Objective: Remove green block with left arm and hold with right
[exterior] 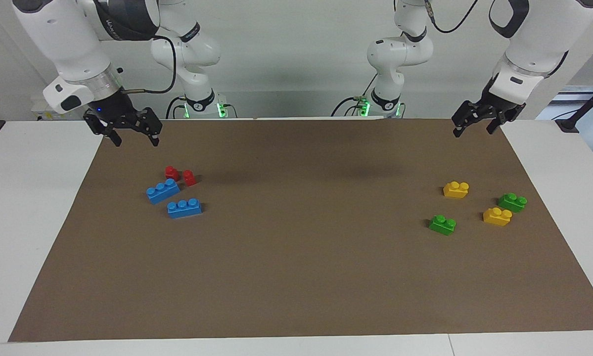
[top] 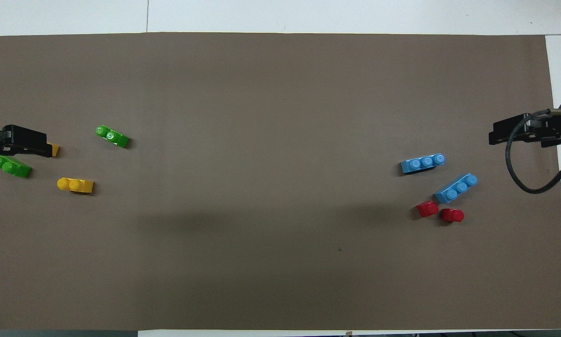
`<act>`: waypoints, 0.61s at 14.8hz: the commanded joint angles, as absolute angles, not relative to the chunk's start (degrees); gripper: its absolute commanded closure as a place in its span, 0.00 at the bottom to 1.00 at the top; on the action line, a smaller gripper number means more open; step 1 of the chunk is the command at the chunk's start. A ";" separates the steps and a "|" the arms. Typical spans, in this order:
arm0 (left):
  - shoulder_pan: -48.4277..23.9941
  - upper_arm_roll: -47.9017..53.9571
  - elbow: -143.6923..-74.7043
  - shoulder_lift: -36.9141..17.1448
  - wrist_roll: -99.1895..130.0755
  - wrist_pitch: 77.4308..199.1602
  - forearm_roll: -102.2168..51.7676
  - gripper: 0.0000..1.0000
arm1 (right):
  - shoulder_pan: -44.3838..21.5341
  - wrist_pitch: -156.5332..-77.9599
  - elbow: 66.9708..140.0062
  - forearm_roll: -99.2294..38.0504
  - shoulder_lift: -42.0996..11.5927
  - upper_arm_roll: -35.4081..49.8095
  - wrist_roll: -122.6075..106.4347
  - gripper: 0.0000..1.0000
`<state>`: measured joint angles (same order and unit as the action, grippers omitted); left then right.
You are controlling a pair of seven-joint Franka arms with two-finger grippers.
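Facing view: green block [exterior: 442, 224] on mat, well apart from raised, released left pincer [exterior: 475, 125].

Green block [exterior: 442, 224], blue bricks [exterior: 184, 208], brown mat [exterior: 301, 257].

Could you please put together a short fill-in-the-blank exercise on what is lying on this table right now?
1. The number of yellow bricks on the brown mat is ____.
2. The two red bricks lie nearer to the robots than the ____ bricks beside them.
3. Both grippers, left and right, hang with their fingers ____.
4. Each green brick has ____ studs.

Missing words: two; blue; open; two
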<state>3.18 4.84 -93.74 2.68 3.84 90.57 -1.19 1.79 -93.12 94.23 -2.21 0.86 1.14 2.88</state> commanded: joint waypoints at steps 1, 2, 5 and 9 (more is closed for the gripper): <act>-1.20 2.04 -94.22 2.82 3.43 91.06 -1.76 0.00 | 1.58 -92.29 94.57 1.13 1.23 1.49 1.67 0.00; -5.32 -2.76 -94.22 2.03 3.43 90.62 -1.67 0.00 | 1.67 -92.29 94.48 1.75 1.23 1.58 0.71 0.00; -9.67 -7.29 -94.13 1.76 3.34 90.27 -1.76 0.00 | 1.76 -92.29 94.92 1.85 1.32 1.58 -0.88 0.00; -9.41 -7.21 -90.35 -1.14 3.25 88.16 -1.85 0.00 | 1.85 -92.20 95.18 1.85 1.41 1.50 -0.88 0.00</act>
